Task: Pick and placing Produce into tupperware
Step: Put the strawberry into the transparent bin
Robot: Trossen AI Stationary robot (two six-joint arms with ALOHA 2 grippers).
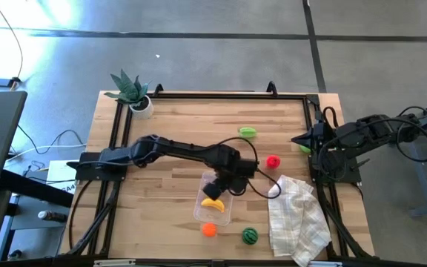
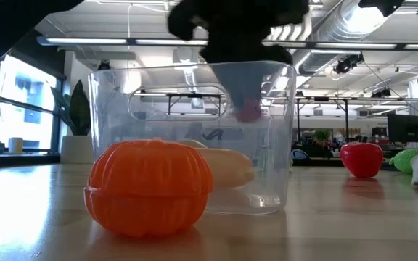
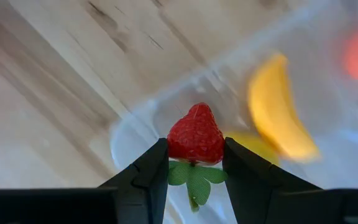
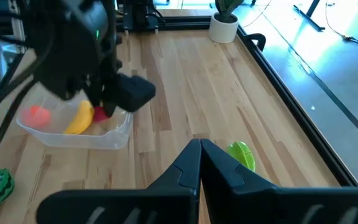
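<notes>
My left gripper [image 3: 196, 146] points down over the clear tupperware [image 1: 213, 199] and is shut on a red strawberry [image 3: 196, 132]. Through the tub wall in the low view, the strawberry [image 2: 249, 110] hangs below the rim. A yellow banana [image 1: 213, 202] lies on the tub's bottom. On the table rest an orange [image 1: 210, 229] at the tub's near end, a striped watermelon [image 1: 250, 236], a red fruit [image 1: 273, 161] and a green one [image 1: 247, 133]. My right gripper [image 4: 199, 149] waits shut, raised at the table's right edge, next to another green piece [image 4: 242, 154]. My left gripper pinches the strawberry's two sides [image 3: 174, 142] between its two fingers [image 3: 148, 177], coming from above and pointing down. The strawberry's green leafy cap [image 3: 194, 177] lies between the fingers and its tip points down. It hangs clear above the tub's bottom.
A white checked cloth [image 1: 296, 216] lies crumpled at the near right. A spiky potted plant [image 1: 133, 93] stands at the far left corner. A black rail [image 1: 213, 95] frames the table. Bare wood lies left of the tub and toward the far edge.
</notes>
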